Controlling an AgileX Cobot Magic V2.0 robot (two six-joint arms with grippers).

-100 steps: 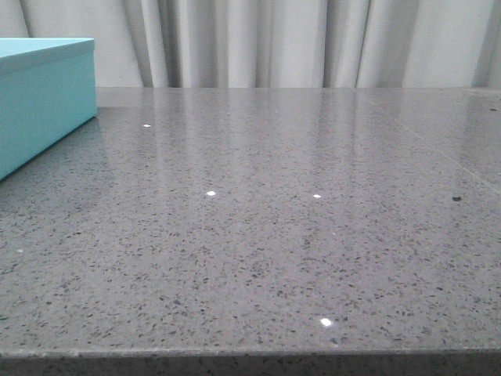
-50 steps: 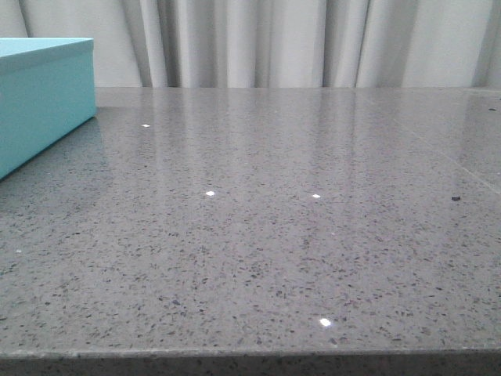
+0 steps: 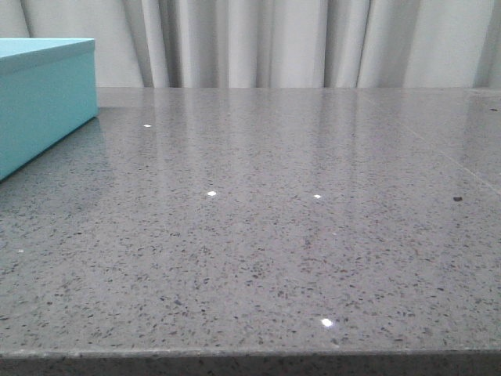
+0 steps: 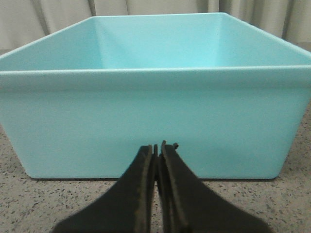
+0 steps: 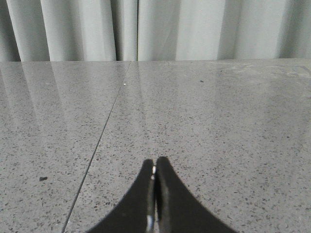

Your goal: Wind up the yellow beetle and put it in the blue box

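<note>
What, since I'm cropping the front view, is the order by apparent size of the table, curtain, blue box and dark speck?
Largest to smallest as they look:
1. table, which fills most of the frame
2. curtain
3. blue box, cut off at the frame edge
4. dark speck

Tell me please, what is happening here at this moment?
Nothing is being handled. The left gripper is shut and empty, low over the grey table, facing a side wall of the blue box, which is open on top. The right gripper is also shut and empty, over bare table. The yellow beetle is not visible in any view.
</note>
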